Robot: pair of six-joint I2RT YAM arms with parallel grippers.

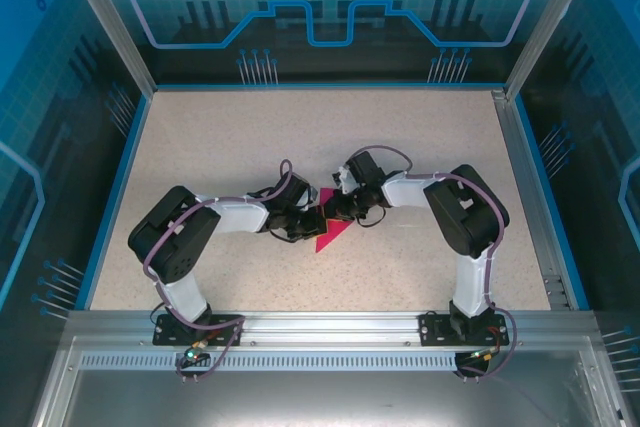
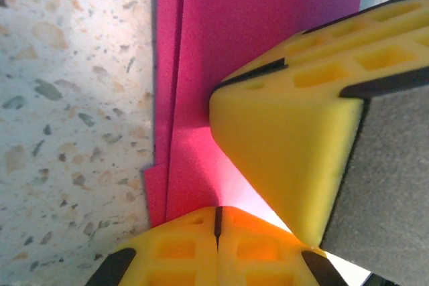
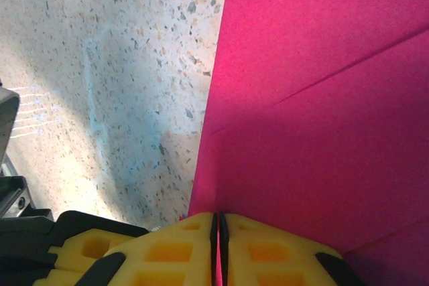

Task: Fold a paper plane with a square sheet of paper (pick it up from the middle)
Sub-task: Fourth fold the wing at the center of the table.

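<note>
Paper plane (image 1: 330, 235) approx. half done: layered, creased, pointed at near end, wing folds prob. left; left gripper (image 2: 218, 213) fingers pinched together on it, right gripper fingers slightly open.

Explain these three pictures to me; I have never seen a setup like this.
Two robot arms are bolted at the near edge of a speckled table. The wide picture looks down from above and behind them; the two close-ups come from a camera on each wrist. The yellow blocks there are fingers. A folded pink paper lies mid-table. The left hand is shut and the right hand slightly open, tips meeting the paper; it seems pressed flat rather than lifted.
</note>
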